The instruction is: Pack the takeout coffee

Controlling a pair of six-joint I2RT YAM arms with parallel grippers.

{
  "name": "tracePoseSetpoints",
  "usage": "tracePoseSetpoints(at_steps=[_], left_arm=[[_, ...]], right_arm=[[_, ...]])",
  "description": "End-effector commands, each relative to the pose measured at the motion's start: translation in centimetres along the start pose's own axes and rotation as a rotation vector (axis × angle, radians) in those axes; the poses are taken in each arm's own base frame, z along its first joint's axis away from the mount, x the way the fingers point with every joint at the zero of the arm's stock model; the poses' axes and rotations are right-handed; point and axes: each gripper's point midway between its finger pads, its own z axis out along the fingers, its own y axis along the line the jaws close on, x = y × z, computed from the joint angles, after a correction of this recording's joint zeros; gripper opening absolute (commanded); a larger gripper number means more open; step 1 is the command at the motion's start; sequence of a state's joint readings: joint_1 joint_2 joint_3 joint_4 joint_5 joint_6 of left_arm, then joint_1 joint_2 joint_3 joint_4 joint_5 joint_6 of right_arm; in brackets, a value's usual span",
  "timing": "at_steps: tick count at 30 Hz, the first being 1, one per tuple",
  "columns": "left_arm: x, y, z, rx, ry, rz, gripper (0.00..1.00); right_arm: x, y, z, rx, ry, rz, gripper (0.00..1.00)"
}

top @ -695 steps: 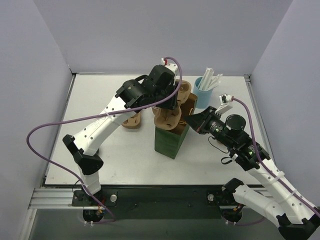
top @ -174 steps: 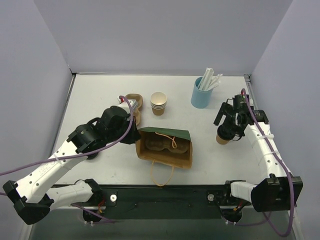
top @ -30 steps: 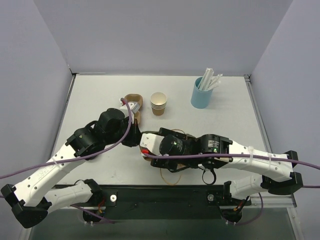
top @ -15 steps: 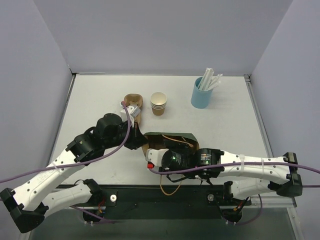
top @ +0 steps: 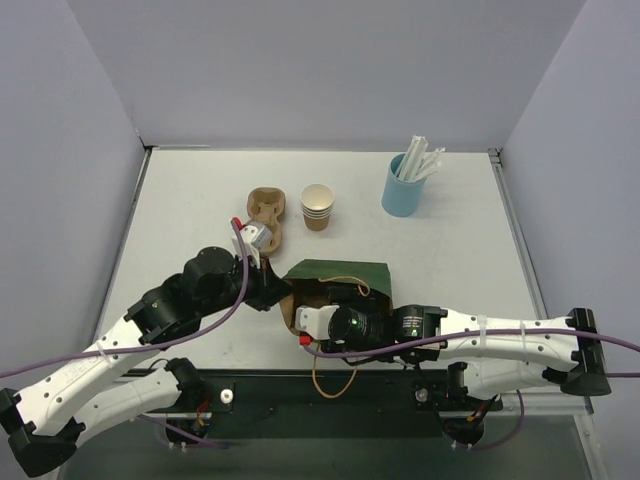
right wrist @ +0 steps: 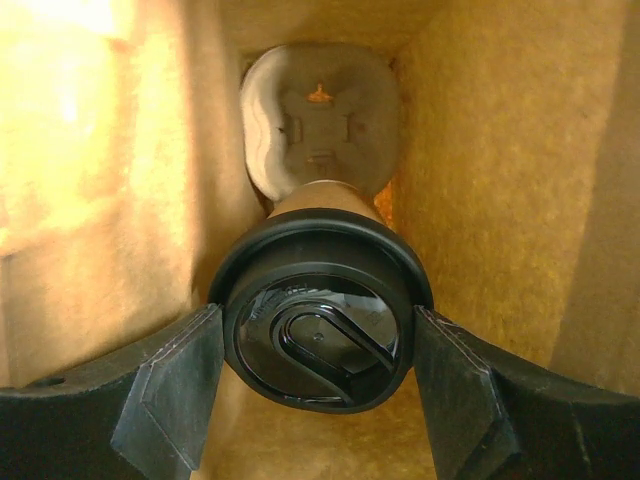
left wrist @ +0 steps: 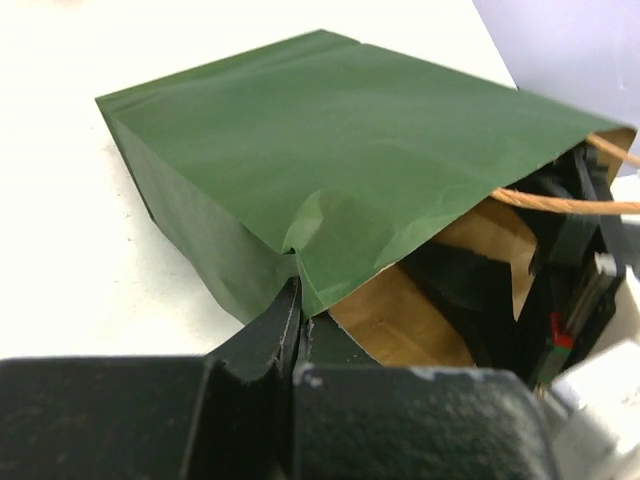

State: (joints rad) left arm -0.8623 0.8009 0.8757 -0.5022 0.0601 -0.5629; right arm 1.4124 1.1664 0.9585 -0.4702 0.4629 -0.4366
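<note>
The takeout coffee, a brown cup with a black lid, is deep inside the green paper bag. My right gripper is shut on it, one pad on each side of the lid. Beyond the cup, a pulp cup carrier lies at the bag's bottom. Whether the cup rests in it I cannot tell. In the top view the right gripper and the cup are hidden inside the bag. My left gripper is shut on the edge of the bag at its mouth and holds it open.
A second pulp carrier and a stack of lidless tan cups stand behind the bag. A blue cup of wrapped straws is at the back right. The bag's cord handle hangs over the table's near edge.
Both arms have drawn back toward the near edge over the last second. More of the bag's green side now shows behind the right wrist. Neither grip has changed in that second.
</note>
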Motion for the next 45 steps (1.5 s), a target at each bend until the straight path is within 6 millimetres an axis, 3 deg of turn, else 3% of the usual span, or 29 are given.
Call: tracePoseSetpoints(at_steps=[1, 5, 13, 20, 25, 30, 35, 45], left_arm=[[-1.1, -1.2, 0.0, 0.05, -0.088, 0.016, 0.0], [-0.1, -1.3, 0.5, 0.077, -0.1, 0.033, 0.0], [-0.6, -0.5, 0.9, 0.014, -0.1, 0.049, 0.0], [-1.2, -1.7, 1.0, 0.04, -0.062, 0.071, 0.0], [-1.5, -3.0, 1.1, 0.089, -0.046, 0.069, 0.0], [-1.0, -2.9, 0.9, 0.102, -0.047, 0.075, 0.0], [-1.0, -1.6, 0.6, 0.049, -0.062, 0.103, 0.0], [-1.4, -1.9, 0.5, 0.046, -0.05, 0.132, 0.0]], right_arm=[[0.9, -2.2, -0.2, 0.075, -0.007, 0.002, 0.47], [1.7, -2.6, 0.1, 0.067, 0.0, -0.012, 0.47], [3.5, -4.2, 0.8, 0.074, 0.017, -0.037, 0.46], [4.4, -3.6, 1.8, 0.06, 0.024, -0.113, 0.46], [3.9, -2.8, 2.7, 0.026, 0.012, -0.159, 0.45], [4.6, -2.1, 3.3, 0.015, 0.033, -0.176, 0.44], [5.3, -2.8, 2.8, 0.057, 0.055, -0.169, 0.44], [5.7, -3.0, 2.7, 0.063, 0.085, -0.167, 0.44]])
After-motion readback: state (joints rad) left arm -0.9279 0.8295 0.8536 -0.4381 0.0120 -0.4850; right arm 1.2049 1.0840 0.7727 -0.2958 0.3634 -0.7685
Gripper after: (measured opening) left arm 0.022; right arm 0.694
